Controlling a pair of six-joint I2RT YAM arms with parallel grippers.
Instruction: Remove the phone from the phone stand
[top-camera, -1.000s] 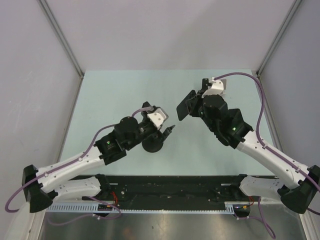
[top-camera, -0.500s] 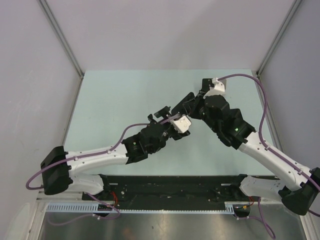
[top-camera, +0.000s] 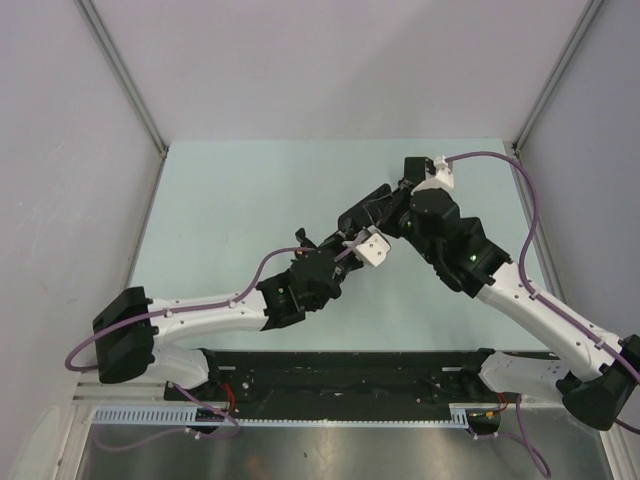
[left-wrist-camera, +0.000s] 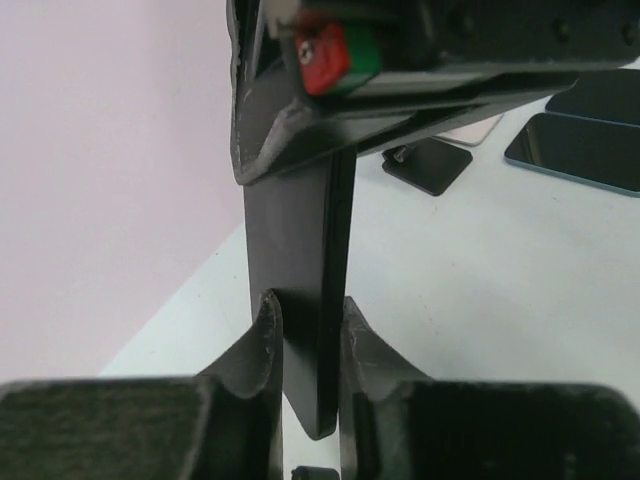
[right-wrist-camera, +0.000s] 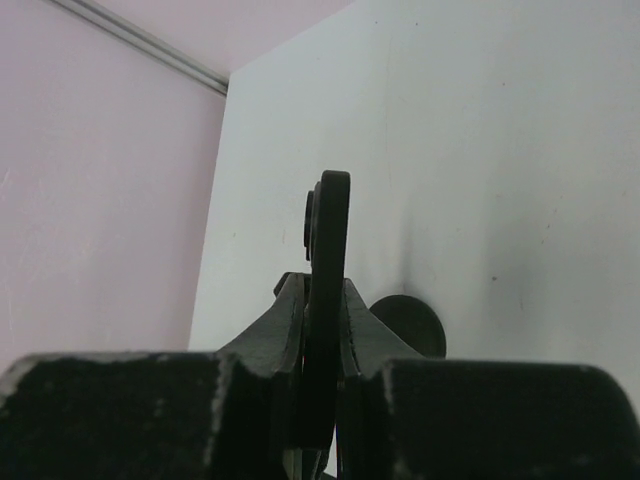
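Clamping the phone (left-wrist-camera: 295, 230) — left gripper (left-wrist-camera: 310, 325) and right gripper (right-wrist-camera: 322, 300) both — round stand (right-wrist-camera: 412, 325) apart.

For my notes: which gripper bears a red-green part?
The right gripper, clamping the phone at the top of the left wrist view; the left gripper is plain black.

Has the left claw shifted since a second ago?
Yes. Against the table, the left claw has swung right and farther from the near edge, reaching the phone held by the right claw.
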